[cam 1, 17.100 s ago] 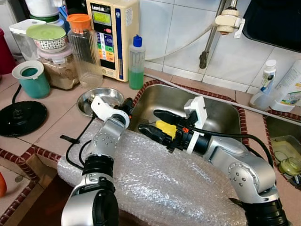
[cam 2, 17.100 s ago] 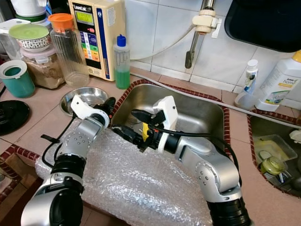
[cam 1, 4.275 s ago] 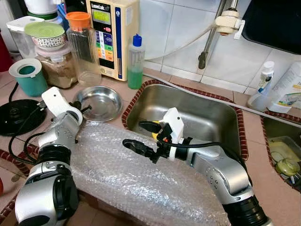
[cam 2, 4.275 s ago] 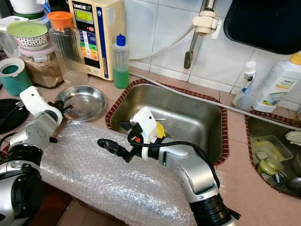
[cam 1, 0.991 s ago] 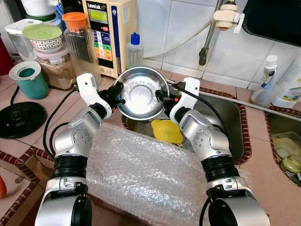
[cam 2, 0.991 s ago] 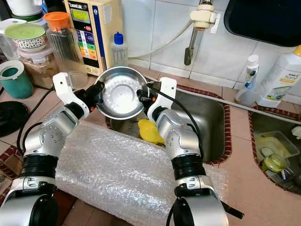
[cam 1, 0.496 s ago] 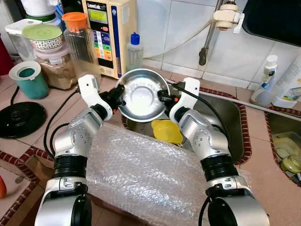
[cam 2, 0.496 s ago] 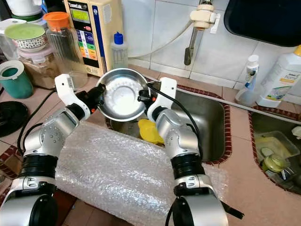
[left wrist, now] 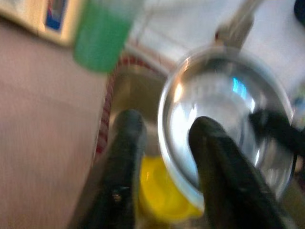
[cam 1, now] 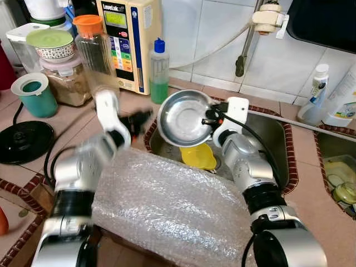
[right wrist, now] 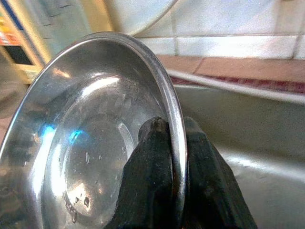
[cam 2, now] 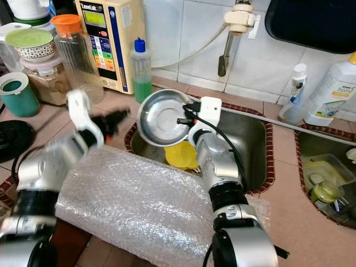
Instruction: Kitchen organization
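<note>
Steel bowl [cam 1: 185, 118] held tilted above left part of sink [cam 1: 261, 139], clear of sink rim; one edge pinched by right gripper [right wrist: 174, 143], fingers pressed on either side of rim. Left gripper [cam 1: 140, 118] blurred, apart from bowl to its right, over counter [cam 1: 72, 122] edge; fingers [left wrist: 125, 143] spread, nothing held. Yellow cup [cam 1: 199, 156] seen in sink below bowl. Bubble wrap [cam 1: 167, 206] laid across front counter edge. Green bottle [cam 1: 159, 71] stood behind, near wall. Bowl shiny, shallow, scratched, empty.
</note>
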`<state>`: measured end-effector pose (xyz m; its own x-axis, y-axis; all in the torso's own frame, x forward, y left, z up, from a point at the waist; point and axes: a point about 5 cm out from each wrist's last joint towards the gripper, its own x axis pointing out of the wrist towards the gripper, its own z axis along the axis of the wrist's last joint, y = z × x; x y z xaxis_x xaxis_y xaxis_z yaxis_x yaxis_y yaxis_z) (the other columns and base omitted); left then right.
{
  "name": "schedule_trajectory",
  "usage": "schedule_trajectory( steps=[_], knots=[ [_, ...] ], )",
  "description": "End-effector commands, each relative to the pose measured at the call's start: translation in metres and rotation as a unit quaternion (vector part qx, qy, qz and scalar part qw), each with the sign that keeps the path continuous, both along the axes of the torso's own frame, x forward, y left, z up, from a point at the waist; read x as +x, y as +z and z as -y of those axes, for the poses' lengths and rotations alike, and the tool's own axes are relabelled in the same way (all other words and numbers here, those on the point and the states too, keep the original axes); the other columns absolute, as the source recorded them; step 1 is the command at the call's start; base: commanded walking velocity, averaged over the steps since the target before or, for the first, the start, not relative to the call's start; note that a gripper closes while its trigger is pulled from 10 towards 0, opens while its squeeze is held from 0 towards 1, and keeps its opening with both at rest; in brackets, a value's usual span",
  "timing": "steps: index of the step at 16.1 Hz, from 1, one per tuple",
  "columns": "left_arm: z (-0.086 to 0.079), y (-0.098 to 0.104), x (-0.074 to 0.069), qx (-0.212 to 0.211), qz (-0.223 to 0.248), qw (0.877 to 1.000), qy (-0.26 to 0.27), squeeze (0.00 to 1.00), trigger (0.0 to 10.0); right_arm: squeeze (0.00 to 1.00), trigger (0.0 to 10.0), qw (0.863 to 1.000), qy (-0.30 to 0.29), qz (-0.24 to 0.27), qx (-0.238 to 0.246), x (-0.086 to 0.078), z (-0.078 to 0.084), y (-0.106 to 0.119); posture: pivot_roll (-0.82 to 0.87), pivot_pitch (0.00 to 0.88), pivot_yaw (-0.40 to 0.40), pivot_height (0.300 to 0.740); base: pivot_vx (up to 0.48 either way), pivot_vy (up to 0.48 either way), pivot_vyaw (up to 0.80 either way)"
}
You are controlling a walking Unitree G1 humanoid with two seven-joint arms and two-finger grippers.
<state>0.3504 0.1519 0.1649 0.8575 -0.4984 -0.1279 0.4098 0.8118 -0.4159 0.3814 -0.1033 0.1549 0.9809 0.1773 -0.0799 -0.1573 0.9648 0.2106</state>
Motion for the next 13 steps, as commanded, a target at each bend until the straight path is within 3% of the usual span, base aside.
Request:
schedule_trajectory(
  steps=[1, 2, 4, 8, 12, 13],
  knots=[
    [-0.001, 0.005, -0.003, 0.02, 0.016, 1.0, -0.007, 1.0, 10.0, 0.0, 0.0, 0.999, -0.016, 0.032, -0.037, 0.006, 0.003, 0.011, 0.19, 0.0, 0.014, 0.74, 0.0, 0.0, 0.0],
    [-0.005, 0.002, -0.003, 0.02, 0.006, 1.0, 0.01, 1.0, 10.0, 0.0, 0.0, 0.997, -0.022, 0.04, -0.059, 0.007, 0.005, 0.01, 0.19, 0.0, 0.014, 0.74, 0.0, 0.0, 0.0],
    [-0.007, -0.008, -0.011, 0.059, -0.004, 0.998, -0.006, 1.0, 10.0, 0.0, 0.0, 0.984, -0.045, 0.064, -0.159, 0.01, 0.02, 0.008, 0.21, 0.0, 0.016, 0.74, 0.0, 0.0, 0.0],
    [-0.009, -0.013, -0.013, 0.1, 0.006, 0.995, 0.003, 1.0, 10.0, 0.0, 0.0, 0.966, -0.056, 0.039, -0.249, 0.008, 0.042, -0.011, 0.21, 0.0, 0.019, 0.74, 0.0, 0.0, 0.0],
    [-0.004, -0.016, -0.017, 0.141, 0.017, 0.99, -0.015, 1.0, 10.0, 0.0, 0.1, 0.969, -0.05, -0.016, -0.242, 0.002, 0.047, -0.037, 0.21, 0.0, 0.02, 0.74, 0.0, 0.0, 0.0],
    [-0.003, -0.017, -0.017, 0.149, 0.018, 0.988, -0.019, 1.0, 10.0, 0.0, 0.6, 0.971, -0.045, -0.021, -0.236, 0.001, 0.045, -0.04, 0.21, 0.0, 0.02, 0.74, 0.0, 0.0, 0.0]
  ],
)
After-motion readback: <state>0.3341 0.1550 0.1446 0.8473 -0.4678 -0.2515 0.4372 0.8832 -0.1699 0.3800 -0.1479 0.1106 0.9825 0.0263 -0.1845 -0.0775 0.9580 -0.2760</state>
